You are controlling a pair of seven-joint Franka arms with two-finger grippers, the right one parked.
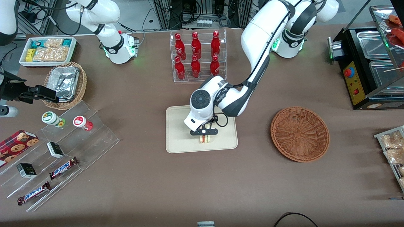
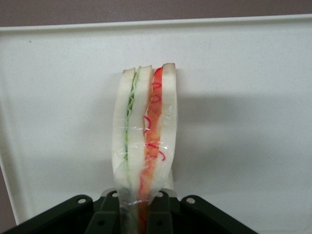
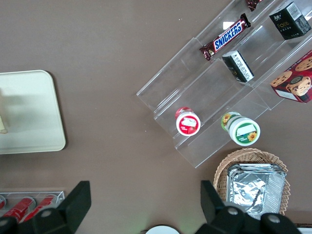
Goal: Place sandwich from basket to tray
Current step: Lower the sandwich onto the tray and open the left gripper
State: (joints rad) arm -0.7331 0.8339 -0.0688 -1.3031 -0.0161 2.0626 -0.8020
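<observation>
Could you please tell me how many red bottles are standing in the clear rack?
6 red bottles stand in the clear rack: three on the upper step, three below. None look hidden. The gripper holds the sandwich over the tray.

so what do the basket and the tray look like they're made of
The round reddish-brown basket looks like woven wicker: radial ribs, matte. The flat cream tray seems smooth moulded plastic, faintly glossy. The tool is over it, shut on the wrapped triangular sandwich.

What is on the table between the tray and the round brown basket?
Nothing: the front view shows only bare brown tablecloth between the tray and the basket. The gripper holds the sandwich over the tray.
</observation>
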